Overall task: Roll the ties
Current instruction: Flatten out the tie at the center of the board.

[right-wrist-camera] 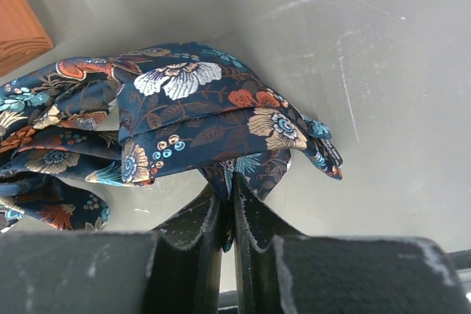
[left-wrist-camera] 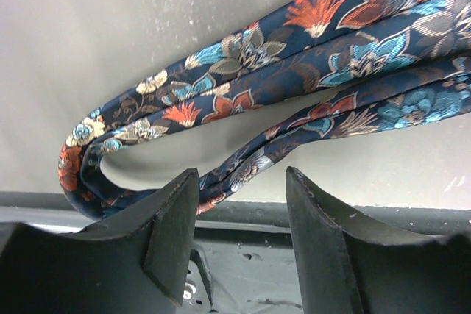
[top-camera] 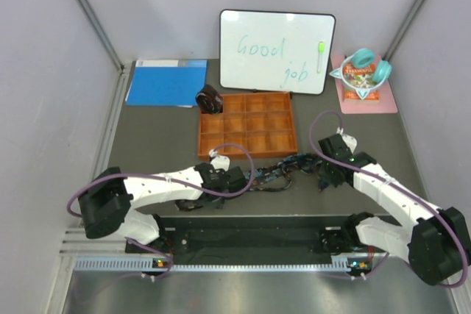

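**Right gripper pinches the floral tie; left gripper stands half open around a strand**

The right gripper (right-wrist-camera: pixel 232 187) is closed almost completely, its two fingers (right-wrist-camera: pixel 193 234) pressed onto a fold of the navy floral tie (right-wrist-camera: pixel 199 119). The bunched end of the tie is heaped just beyond the fingertips on the grey table (top-camera: pixel 162 137).

The left gripper (left-wrist-camera: pixel 241 182) is parted about halfway. A doubled-over loop of the same tie lies across in front of it, and one strand dips into the gap, close against the left-hand finger. The other finger stands apart from the cloth, so nothing is clamped there.

From above, the tie runs as a rumpled strip between the two grippers, just on the near side of the orange tray (top-camera: pixel 246 154).

The brown-maroon tie (top-camera: pixel 209 99) sits coiled at the tray's far-left corner; whether it is inside the corner compartment or beside it I cannot tell.

Farther back stand a whiteboard (top-camera: pixel 276 51), a blue folder (top-camera: pixel 165 82) to its left, and teal headphones (top-camera: pixel 360 62) on a pink mat (top-camera: pixel 386 99) to its right.
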Motion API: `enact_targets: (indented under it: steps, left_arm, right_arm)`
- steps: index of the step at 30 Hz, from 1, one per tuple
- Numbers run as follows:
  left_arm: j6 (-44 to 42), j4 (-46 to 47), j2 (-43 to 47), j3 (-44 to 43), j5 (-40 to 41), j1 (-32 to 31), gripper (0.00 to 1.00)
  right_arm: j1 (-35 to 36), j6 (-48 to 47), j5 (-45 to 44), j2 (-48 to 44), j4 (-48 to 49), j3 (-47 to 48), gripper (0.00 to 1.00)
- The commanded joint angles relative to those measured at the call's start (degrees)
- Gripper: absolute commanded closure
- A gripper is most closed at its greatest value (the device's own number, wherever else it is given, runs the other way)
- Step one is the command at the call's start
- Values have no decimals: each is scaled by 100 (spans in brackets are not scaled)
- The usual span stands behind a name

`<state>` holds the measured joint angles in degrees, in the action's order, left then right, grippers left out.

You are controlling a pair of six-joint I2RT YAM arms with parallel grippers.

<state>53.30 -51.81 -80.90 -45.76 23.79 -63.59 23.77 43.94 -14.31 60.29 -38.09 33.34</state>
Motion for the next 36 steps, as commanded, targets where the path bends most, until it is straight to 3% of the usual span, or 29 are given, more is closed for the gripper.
enact_targets:
  steps: [1,4,10,15,21,26,28,31,36]
  left_arm:
    - [-276,312,66,-56,135,57,50]
    - [-373,488,40,93,47,154,57]
    - [-540,716,39,313,-146,356,85]
    - [-557,182,364,-98,-226,365,100]
    - [-961,-618,944,-618,-489,1032,97]
    - [-1698,-602,1489,-557,-919,2129,96]
    - [-1866,-523,1516,-513,-1051,2298,95]
    - [-2078,-340,1333,-399,-1367,2588,94]
    - [-2262,-66,1042,-311,-1789,2843,93]
  right_arm:
    - [-48,-26,68,44,258,-65,92]
    - [-48,-44,77,79,267,-56,92]
    - [-48,-61,51,71,179,-30,100]
    - [-48,-26,68,-210,-207,190,100]
    - [-48,123,604,-334,-954,576,100]
    - [-48,316,587,-510,-1455,927,100]
    - [-74,308,430,-475,-1561,1033,100]
    - [-477,98,568,-255,-1509,1192,100]
    - [-1882,-614,1201,403,-1000,1315,100]
